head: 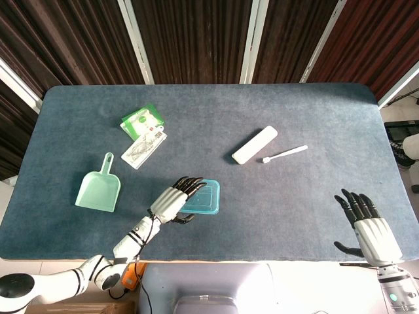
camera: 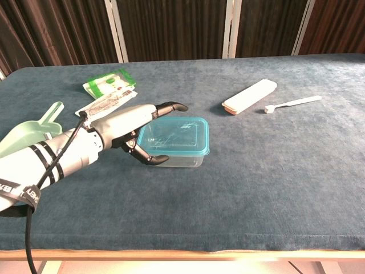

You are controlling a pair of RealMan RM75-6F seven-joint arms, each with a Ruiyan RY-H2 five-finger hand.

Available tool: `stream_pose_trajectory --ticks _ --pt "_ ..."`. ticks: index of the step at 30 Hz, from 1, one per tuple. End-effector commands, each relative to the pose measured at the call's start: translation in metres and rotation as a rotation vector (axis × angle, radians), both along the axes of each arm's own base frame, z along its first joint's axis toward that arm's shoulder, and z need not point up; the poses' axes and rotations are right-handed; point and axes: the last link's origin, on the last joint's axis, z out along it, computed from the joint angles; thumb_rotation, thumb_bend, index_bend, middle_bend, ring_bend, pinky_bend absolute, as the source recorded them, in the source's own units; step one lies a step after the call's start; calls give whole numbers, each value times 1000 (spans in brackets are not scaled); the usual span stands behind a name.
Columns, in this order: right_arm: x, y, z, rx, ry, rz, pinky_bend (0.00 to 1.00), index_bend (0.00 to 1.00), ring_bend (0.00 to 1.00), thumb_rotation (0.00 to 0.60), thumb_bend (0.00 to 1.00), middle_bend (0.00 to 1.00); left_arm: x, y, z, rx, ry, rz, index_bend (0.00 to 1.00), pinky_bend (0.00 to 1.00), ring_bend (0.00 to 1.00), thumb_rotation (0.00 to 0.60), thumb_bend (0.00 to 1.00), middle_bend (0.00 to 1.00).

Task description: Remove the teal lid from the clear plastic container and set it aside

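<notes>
The clear plastic container (camera: 179, 157) with its teal lid (head: 205, 197) (camera: 185, 134) sits near the table's front middle, lid still seated on it. My left hand (head: 174, 201) (camera: 131, 127) is at the container's left end, fingers spread over the lid's left edge and thumb curled by the near left corner; it holds nothing. My right hand (head: 370, 230) hovers open at the front right of the table, far from the container, and shows only in the head view.
A mint dustpan (head: 99, 187) (camera: 25, 134) lies to the left. Green and white packets (head: 143, 134) (camera: 108, 91) lie behind it. A white case (head: 254, 144) (camera: 250, 95) and a white toothbrush (head: 285, 154) (camera: 293, 103) lie at the back right.
</notes>
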Motion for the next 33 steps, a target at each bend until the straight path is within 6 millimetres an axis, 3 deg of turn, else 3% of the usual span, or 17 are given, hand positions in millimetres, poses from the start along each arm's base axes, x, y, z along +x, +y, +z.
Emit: stream_pose_trajectory --ticks 1,25,31,33 --pt "-1 0 1 -2 -1 -4 0 0 0 600 86 0 1 5 0 10 4 2 0 0 0 600 295 0" --pt "-1 0 2 0 -2 -9 0 0 0 600 86 0 0 30 -3 -37 72 52 0 2 0 600 291 0" --pt "0 0 0 9 1 -3 0 0 0 600 85 0 -1 34 -6 -31 94 64 0 59 0 600 291 6" --pt "0 0 -1 10 2 -2 0 0 0 600 85 0 -2 34 -6 -24 98 63 0 102 10 600 290 55"
